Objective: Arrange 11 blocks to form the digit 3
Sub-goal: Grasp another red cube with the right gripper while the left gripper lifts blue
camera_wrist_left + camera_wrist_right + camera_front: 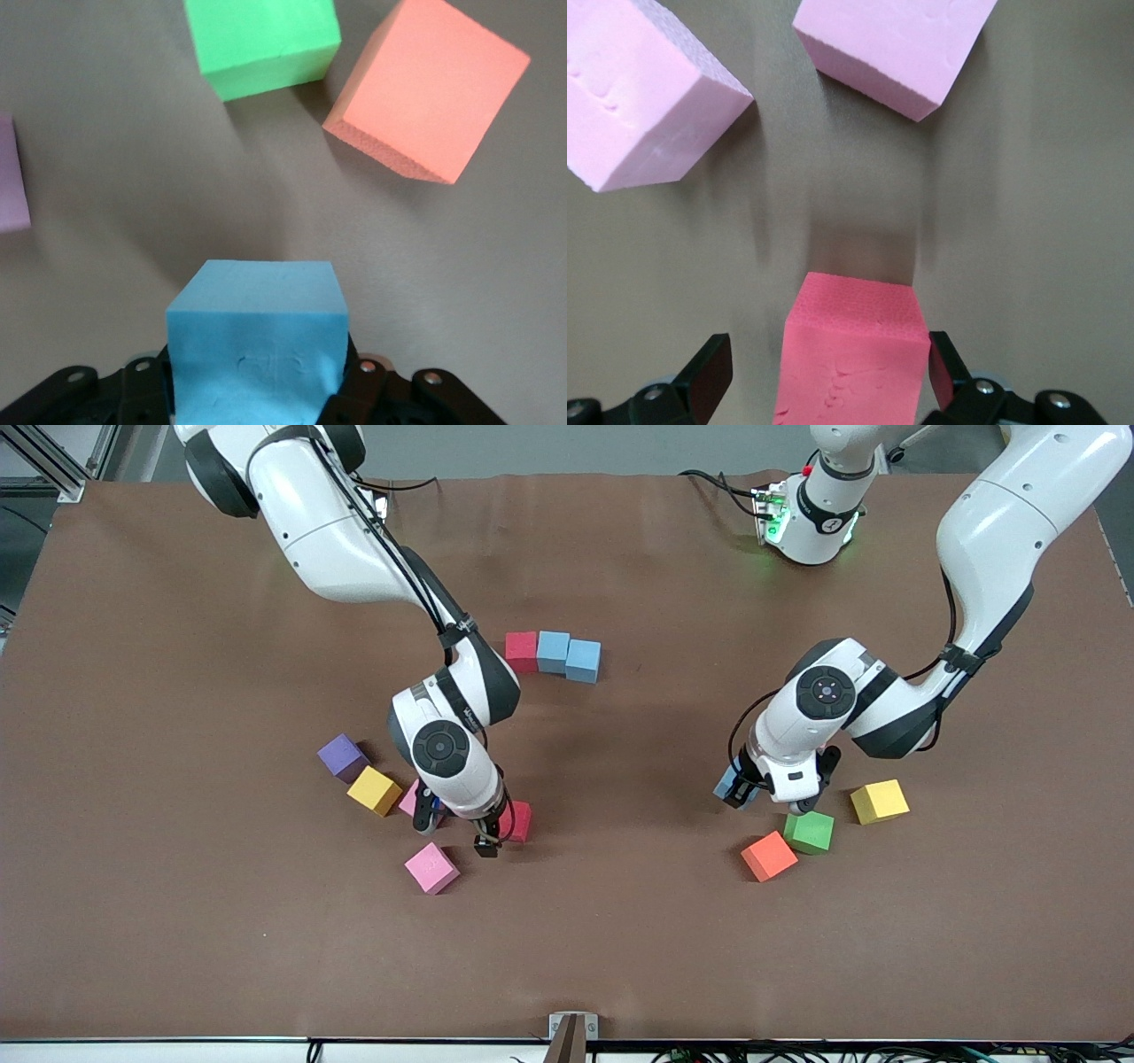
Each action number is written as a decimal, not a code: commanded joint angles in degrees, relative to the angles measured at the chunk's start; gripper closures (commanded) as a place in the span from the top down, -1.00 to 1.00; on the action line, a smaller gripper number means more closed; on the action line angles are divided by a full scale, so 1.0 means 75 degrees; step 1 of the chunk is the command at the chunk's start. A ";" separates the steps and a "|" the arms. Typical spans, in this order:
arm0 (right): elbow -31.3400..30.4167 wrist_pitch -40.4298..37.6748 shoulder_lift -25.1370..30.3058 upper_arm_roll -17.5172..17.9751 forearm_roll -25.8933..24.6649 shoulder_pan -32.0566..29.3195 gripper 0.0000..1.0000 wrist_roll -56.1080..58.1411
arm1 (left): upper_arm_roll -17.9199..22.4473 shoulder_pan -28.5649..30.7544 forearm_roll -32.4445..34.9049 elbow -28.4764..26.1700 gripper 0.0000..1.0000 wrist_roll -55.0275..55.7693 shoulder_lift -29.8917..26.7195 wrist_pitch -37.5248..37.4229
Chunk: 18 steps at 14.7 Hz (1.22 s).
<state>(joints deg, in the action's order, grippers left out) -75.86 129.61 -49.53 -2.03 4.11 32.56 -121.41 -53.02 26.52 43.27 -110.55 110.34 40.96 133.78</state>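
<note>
Front view: a brown table point(177, 957) seen from above, two white arms reaching in. The landmark is a short row of three touching cubes, one red and two light blue point(553, 654), the first bar of the digit 3. Nearer the camera than this row, toward the right arm's end, the right gripper point(493, 834) is low over a red block point(517, 820). Close by it lie two pink blocks point(431, 867), a yellow block point(374, 791) and a purple cube point(342, 757). Also nearer than the row, toward the left arm's end, the left gripper point(742, 790) holds a light blue block point(730, 785) just beside a green block point(810, 833), an orange block point(768, 856) and a second yellow block point(879, 801).

Left wrist view: the light blue block sits clamped between the dark fingers point(142, 394), which press its side faces.

Right wrist view: the fingers point(709, 372) stand spread on either side of the red block, with a gap on at least one side, so not gripping.

The cubes look like light matte foam, soft and slightly compressible, not slippery or fragile; a gentle squeeze on two flat, parallel side faces, centred, should hold them
</note>
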 commanded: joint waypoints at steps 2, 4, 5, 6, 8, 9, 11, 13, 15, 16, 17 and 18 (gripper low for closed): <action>0.0223 -0.0008 -0.0157 0.0071 -0.0161 0.0006 0.18 -0.0126 | 0.0411 -0.0616 0.0031 0.0430 0.07 0.1643 0.0140 -0.0072; 0.0235 -0.0008 -0.0157 0.0083 -0.0161 0.0006 -0.55 0.0014 | 0.0705 -0.0979 0.0031 0.0617 0.07 0.2475 0.0164 -0.0060; 0.0235 -0.0008 -0.0157 0.0083 -0.0149 0.0006 -0.82 0.0224 | 0.0846 -0.1109 0.0031 0.0711 0.07 0.2839 0.0175 -0.0060; 0.0224 -0.0019 -0.0146 0.0094 -0.0149 0.0006 -0.91 0.0760 | 0.0940 -0.1261 0.0031 0.0816 0.07 0.3144 0.0210 -0.0060; 0.0200 -0.0019 -0.0087 0.0130 -0.0056 0.0006 -0.94 0.2224 | 0.1046 -0.1402 -0.0015 0.0911 0.07 0.3520 0.0246 -0.0060; 0.0188 -0.0031 -0.0075 0.0141 -0.0044 0.0018 -0.95 0.2752 | 0.1069 -0.1461 -0.0062 0.0981 0.07 0.3661 0.0269 -0.0060; 0.0130 -0.0054 -0.0052 0.0153 -0.0090 0.0030 -0.96 0.4271 | 0.1070 -0.1473 -0.0063 0.1017 0.07 0.3768 0.0328 -0.0060; -0.0045 -0.0090 0.0076 0.0153 -0.0055 0.0123 -0.96 0.5880 | 0.1070 -0.1485 -0.0074 0.1017 0.07 0.3756 0.0351 -0.0060; -0.0105 -0.0113 0.0112 0.0153 -0.0113 0.0170 -0.96 0.7330 | 0.1070 -0.1485 -0.0074 0.1017 0.07 0.3756 0.0375 -0.0071; -0.0116 -0.0334 0.0124 0.0153 -0.0102 0.0263 -0.96 0.8616 | 0.1070 -0.1485 -0.0074 0.1017 0.07 0.3733 0.0375 -0.0095; -0.0105 -0.0777 0.0170 0.0153 -0.0044 0.0276 -0.96 0.9278 | 0.1070 -0.1485 -0.0074 0.1017 0.07 0.3698 0.0375 -0.0118; -0.0105 -0.1083 0.0241 0.0142 -0.0090 0.0264 -0.96 0.9401 | 0.1070 -0.1508 -0.0074 0.1017 0.07 0.3675 0.0375 -0.0130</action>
<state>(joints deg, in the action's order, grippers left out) -74.88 125.68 -49.63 -0.96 3.91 34.29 -57.85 -45.33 16.13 43.29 -104.06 138.04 43.52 133.74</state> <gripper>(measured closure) 0.489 0.379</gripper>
